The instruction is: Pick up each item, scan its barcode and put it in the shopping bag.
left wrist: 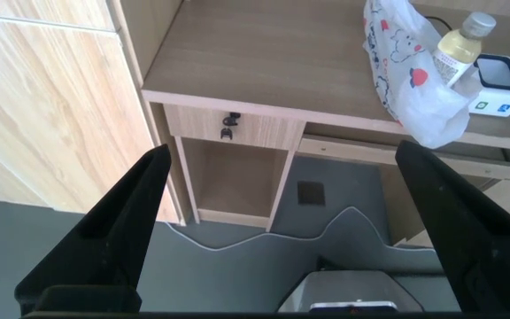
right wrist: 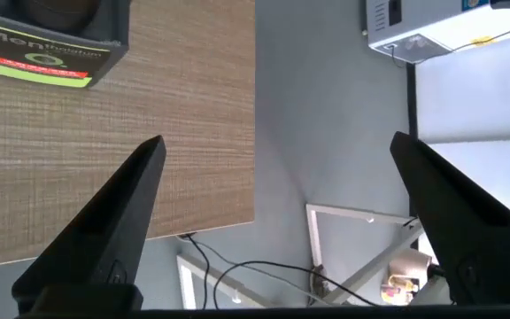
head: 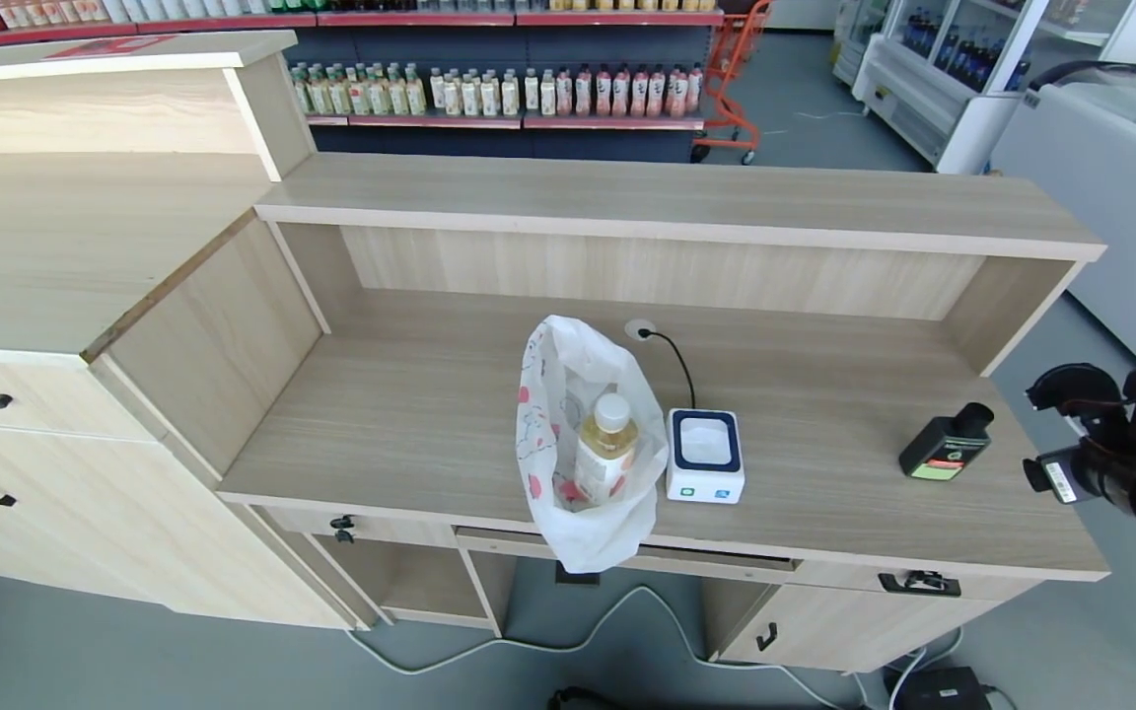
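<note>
Bag and scanner share the middle of the wooden counter (head: 410,414) in the head view. The white shopping bag (head: 550,385) stands with its mouth open, and the scanner (head: 704,456) is just beside it on the robot's right with its window facing up. I judge this keeps the path from scan to bag short. A pale juice bottle (head: 607,446) with a white cap already stands upright inside the bag. The scanner's black cable (head: 678,363) runs back to a port in the counter.

The item not yet bagged is a black bottle (head: 945,446). It stands upright near the counter's right end, well apart from the scanner, with its cap pointing up. It is squat and flat-sided, dark all over, with a green and red label facing the front. The right gripper (head: 1049,434) hangs off the right edge near it, so that arm seems the one to take it.

From the left wrist view, the left gripper (left wrist: 283,151) hangs in front of the counter, above the level of its top. Its jaws are spread wide and hold nothing, probably parked out of the way.

From the right wrist view, the right gripper's jaws are likewise wide apart and empty, above the counter's edge. The black bottle stands just beyond them, untouched.
</note>
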Available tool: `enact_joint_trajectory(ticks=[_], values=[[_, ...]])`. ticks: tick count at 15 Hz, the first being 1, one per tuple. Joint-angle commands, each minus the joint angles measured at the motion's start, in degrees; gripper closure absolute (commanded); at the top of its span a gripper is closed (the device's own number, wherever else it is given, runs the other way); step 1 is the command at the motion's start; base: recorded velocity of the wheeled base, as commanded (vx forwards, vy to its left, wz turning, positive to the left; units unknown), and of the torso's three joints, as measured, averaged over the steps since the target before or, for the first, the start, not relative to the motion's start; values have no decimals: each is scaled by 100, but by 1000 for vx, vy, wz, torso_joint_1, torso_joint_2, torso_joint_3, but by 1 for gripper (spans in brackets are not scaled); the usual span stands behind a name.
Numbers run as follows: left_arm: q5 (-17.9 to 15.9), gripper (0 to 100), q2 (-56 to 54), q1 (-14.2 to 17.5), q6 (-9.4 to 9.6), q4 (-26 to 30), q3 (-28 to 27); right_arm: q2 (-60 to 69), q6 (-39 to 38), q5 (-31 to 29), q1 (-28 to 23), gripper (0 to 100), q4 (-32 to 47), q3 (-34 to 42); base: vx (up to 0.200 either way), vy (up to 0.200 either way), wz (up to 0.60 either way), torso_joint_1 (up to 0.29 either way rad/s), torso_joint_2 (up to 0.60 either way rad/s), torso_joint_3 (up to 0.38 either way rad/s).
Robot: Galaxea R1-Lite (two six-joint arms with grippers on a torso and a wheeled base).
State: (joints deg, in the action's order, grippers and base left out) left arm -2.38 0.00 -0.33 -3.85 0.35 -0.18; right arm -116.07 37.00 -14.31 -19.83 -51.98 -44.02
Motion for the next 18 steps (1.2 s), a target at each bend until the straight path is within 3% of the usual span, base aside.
enact_joint_trajectory(ticks=[1,18], values=[[0,0,0,-2,-1,0,1,-197,9,-1,199,0,-146,7,0,0,0,0,0,0],[0,0,0,-2,-1,0,1,-918,-114,157,437,0,-655,-450,0,0,0,0,0,0]])
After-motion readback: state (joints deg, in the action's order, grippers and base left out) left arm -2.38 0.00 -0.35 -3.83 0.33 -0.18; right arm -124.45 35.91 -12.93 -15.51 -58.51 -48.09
